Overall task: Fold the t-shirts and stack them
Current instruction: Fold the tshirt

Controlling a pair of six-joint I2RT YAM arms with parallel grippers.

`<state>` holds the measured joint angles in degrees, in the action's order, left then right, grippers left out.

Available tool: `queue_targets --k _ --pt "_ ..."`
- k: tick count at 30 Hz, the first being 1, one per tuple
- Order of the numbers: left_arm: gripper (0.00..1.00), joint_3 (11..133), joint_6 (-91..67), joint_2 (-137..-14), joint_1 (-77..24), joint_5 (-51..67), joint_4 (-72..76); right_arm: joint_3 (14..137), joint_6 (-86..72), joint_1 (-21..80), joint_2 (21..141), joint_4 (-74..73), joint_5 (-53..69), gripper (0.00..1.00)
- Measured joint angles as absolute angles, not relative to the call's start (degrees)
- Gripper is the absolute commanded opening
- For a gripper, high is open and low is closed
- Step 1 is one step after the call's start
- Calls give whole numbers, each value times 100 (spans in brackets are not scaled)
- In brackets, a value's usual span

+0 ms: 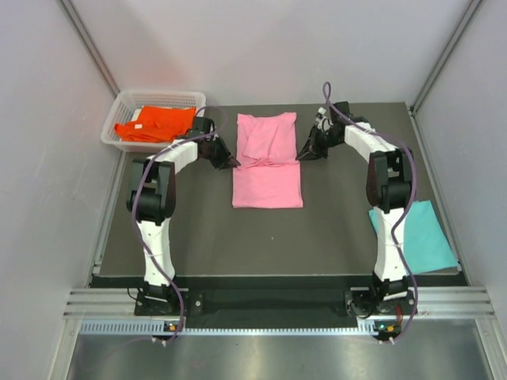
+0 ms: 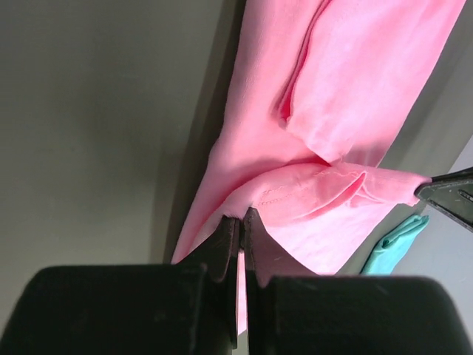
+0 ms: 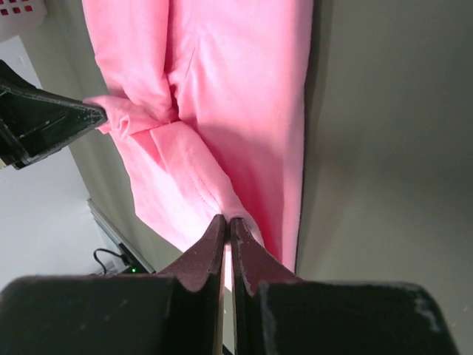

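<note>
At the lower right of the overhead frame, a folded teal t-shirt (image 1: 424, 237) lies at the right edge of the dark table (image 1: 238, 237), partly hidden by the right arm. Higher up, at centre, the pink t-shirt (image 1: 268, 178) lies flat with a bunched crease across its middle. The left gripper (image 1: 232, 163) is clenched on the cloth's left edge and the right gripper (image 1: 304, 153) on its right edge. At upper left, the orange t-shirt (image 1: 156, 123) sits heaped in a white basket (image 1: 119, 107); the left arm's wrist covers the basket's right corner.
</note>
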<state>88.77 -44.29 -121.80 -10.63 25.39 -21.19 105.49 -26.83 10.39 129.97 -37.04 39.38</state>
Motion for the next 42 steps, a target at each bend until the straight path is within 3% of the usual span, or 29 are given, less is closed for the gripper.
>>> queue_targets --k 1,3,4,6,10,13,17,21,24,25,28,34,42 --pt "0 8895 -4418 -12204 -1055 2554 -2119 10597 -2707 1024 13039 -3708 3940 1" --pt "7 8980 -4379 -12265 -1041 2582 -2128 10761 -2731 987 13172 -3741 3968 13" --pt "16 9087 -4289 -12333 -1037 2574 -2191 10879 -2738 965 13257 -3774 3983 21" --pt "24 9657 -3988 -12584 -1050 2399 -2733 11196 -2722 921 13463 -3835 3992 34" --pt "34 11013 -3177 -12986 -1094 1769 -3623 11972 -2622 668 13839 -4075 3861 42" --pt "38 10973 -2799 -12593 -1098 1577 -3782 12095 -2506 421 13756 -4178 3774 47" --pt "29 9810 -2687 -11448 -1098 1916 -3544 11367 -2368 309 13054 -4152 3583 47" --pt "27 8460 -2936 -10595 -1216 2508 -2858 10189 -2362 897 12103 -3839 3594 46" --pt "25 7572 -3315 -10495 -1485 2893 -2043 9494 -2405 1660 11760 -3461 3782 33" --pt "24 7323 -3430 -10554 -1610 2985 -1835 9319 -2418 1850 11736 -3323 3844 23" --pt "20 6930 -3664 -10829 -1903 3116 -1533 8641 -2508 2189 11732 -3026 4075 15" --pt "20 6678 -3667 -11163 -1938 3046 -1520 7446 -2436 1535 11723 -2814 4152 13" --pt "25 6003 -3459 -9887 -1918 2936 -1953 6807 -2102 926 10746 -3109 4027 17"
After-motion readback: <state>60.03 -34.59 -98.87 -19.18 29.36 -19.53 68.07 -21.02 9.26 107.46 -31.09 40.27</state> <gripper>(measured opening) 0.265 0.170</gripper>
